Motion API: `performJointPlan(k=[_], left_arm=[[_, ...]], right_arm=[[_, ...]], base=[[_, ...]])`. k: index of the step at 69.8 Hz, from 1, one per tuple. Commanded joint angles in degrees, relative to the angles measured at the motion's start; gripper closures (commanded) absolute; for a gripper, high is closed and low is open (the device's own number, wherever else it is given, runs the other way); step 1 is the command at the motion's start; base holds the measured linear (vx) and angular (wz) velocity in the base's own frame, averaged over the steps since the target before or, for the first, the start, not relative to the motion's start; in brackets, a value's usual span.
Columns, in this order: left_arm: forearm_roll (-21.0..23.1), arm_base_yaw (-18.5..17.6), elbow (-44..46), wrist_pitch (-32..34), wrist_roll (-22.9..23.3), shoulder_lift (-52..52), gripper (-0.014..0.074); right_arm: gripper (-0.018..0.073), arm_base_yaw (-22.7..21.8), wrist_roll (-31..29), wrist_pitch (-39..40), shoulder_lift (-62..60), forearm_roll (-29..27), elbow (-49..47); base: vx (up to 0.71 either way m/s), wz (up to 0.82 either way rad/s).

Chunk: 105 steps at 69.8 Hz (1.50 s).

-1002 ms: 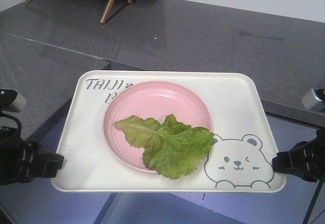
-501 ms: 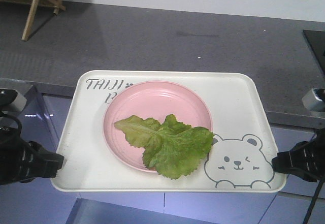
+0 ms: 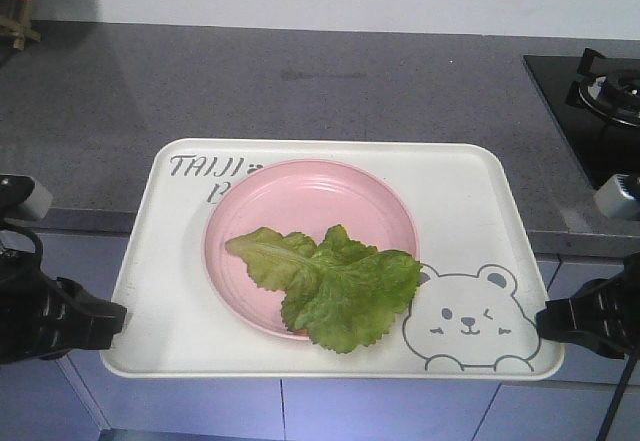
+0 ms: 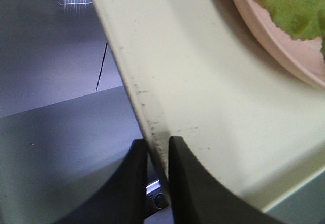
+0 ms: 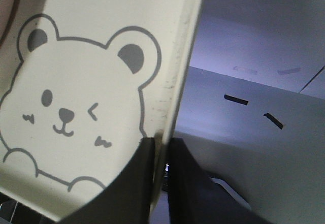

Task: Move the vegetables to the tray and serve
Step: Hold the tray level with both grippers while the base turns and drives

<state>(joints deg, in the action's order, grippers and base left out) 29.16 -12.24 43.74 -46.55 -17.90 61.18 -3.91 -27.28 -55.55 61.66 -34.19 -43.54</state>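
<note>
The cream-white tray (image 3: 470,211) with "TAIJI" lettering and a winking bear is held level in the air. A round pink plate (image 3: 320,211) sits on it, and the green lettuce leaf (image 3: 335,286) lies on the plate's near half. My left gripper (image 3: 118,316) is shut on the tray's left rim (image 4: 147,112), seen from above in the left wrist view; its own point there (image 4: 157,148). My right gripper (image 3: 540,323) is shut on the tray's right rim (image 5: 180,76) beside the bear drawing (image 5: 76,97); its own point there (image 5: 161,145).
A grey counter (image 3: 300,81) runs across behind and under the tray's far edge. A black gas hob (image 3: 600,101) sits at the counter's right. Pale cabinet fronts (image 3: 380,411) show below the tray. A white wall stands behind.
The tray, plate and leaf keep their place between the grippers. The background has shifted left: the wooden stand has moved to the left edge of the view and the gas hob has come into view at the right.
</note>
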Motion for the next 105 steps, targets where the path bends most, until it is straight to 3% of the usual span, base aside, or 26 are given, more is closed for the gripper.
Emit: performJointPlan(k=[1,105], left_arm=[[3.7,-0.8,1.6,1.9,-1.9,-1.1,0.0602],[3.7,-0.8,1.6,1.9,-1.9,-1.1,0.0602]], right_arm=[[0.0562,0.4,-3.0,-1.2,-1.2,-4.7,-1.6],[0.0562,0.4,-3.0,-1.2,-1.2,-4.7,-1.6]], base=[[0.07,-0.09],[0.1,0.0]])
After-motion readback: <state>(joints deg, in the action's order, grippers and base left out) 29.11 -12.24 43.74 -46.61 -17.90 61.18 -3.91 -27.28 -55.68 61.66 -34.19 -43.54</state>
